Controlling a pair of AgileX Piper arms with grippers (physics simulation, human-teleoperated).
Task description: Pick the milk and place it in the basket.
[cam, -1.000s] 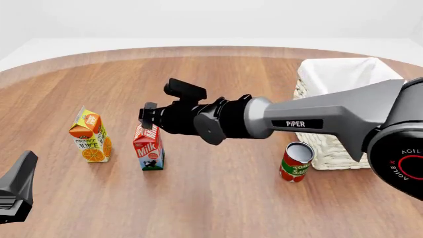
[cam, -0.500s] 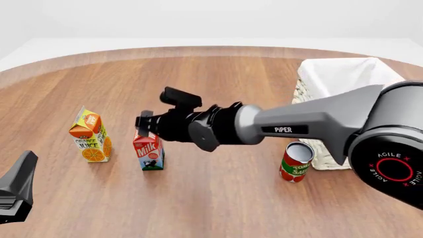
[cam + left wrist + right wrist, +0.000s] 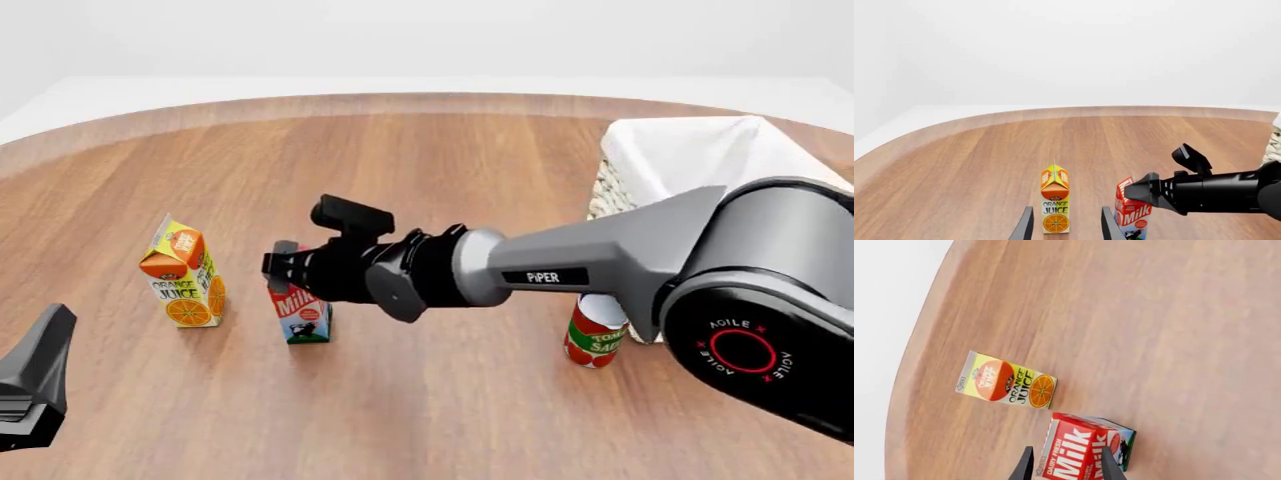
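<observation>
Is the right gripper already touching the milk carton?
Cannot tell. In the right wrist view the right gripper straddles the milk top, but contact is unclear; the front view hides it.

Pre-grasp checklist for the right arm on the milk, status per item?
1. Right tool open: ok, its fingers are spread.
2. Fingers straddle the milk: ok in the right wrist view, the red top sits between them.
3. Milk upright: ok.
4. Juice apart from the milk: ok, there is a gap between them.
5. Tool low enough on the carton: cannot tell, the arm hides the contact in the front view.
6. Basket open and free: ok as far as visible; the can stands in front of it.
</observation>
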